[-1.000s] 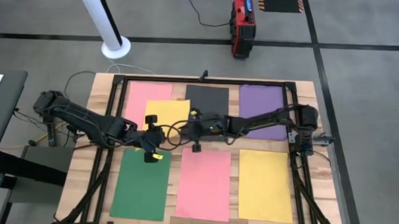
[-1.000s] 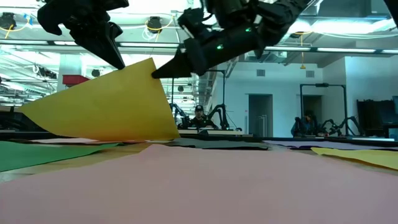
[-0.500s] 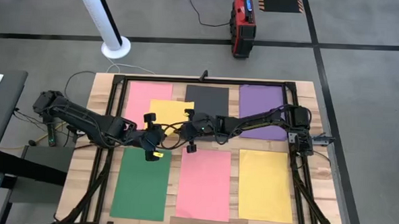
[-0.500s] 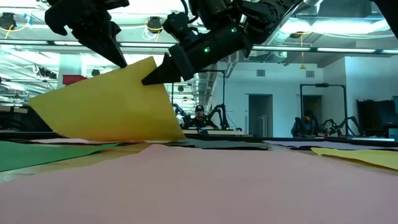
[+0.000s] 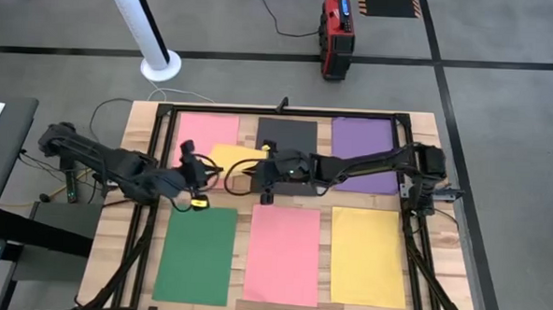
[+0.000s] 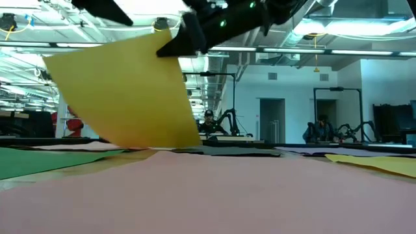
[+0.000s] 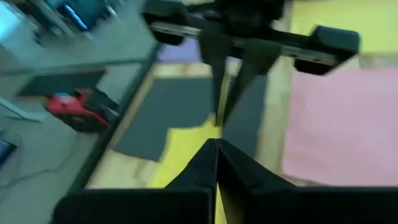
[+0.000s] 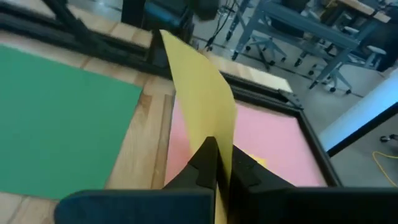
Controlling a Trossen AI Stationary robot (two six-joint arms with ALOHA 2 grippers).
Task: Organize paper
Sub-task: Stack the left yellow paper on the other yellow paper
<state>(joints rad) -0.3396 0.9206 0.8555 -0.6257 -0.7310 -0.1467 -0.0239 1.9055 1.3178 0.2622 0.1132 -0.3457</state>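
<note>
A yellow paper sheet point(image 5: 233, 156) point(image 6: 123, 91) stands steeply tilted between my two grippers at the table's middle left. Its raised edge is up and its lower edge point(image 6: 156, 144) is down by the far sheets. My left gripper point(image 5: 204, 171) point(image 7: 216, 147) is shut on nothing, and my right gripper is shut on it from the right. Flat on the table lie a pink sheet point(image 5: 206, 129), a dark grey sheet point(image 5: 287, 135), a purple sheet point(image 5: 363, 151), a green sheet point(image 5: 196, 254), a second pink sheet point(image 5: 283, 253) and a second yellow sheet point(image 5: 368, 255). My left gripper is clear of the yellow sheet's raised edge point(image 7: 198, 142), with nothing between its two fingers, coming from the table's left side. The sheet hangs from my right gripper, steeply tilted. My right gripper pinches the raised edge at its right corner point(image 6: 168, 38) point(image 8: 217, 127) between its two fingers, slanting in from the table's right. The sheet shows edge-on beyond the fingers and hangs down from them, with its lower edge low by the table.
A black metal frame point(image 5: 288, 112) runs round the tabletop. Beyond the far edge stand a white pole base point(image 5: 160, 66) and a red device point(image 5: 337, 34). In the low view, people sit at benches in the room behind.
Both grippers have risen, only the right one holding the yellow sheet, and its raised edge now stands higher and the sheet steeper. My left gripper has also gone toward the table's left and far edges. The sheet's lower edge has stayed down by the far sheets.
</note>
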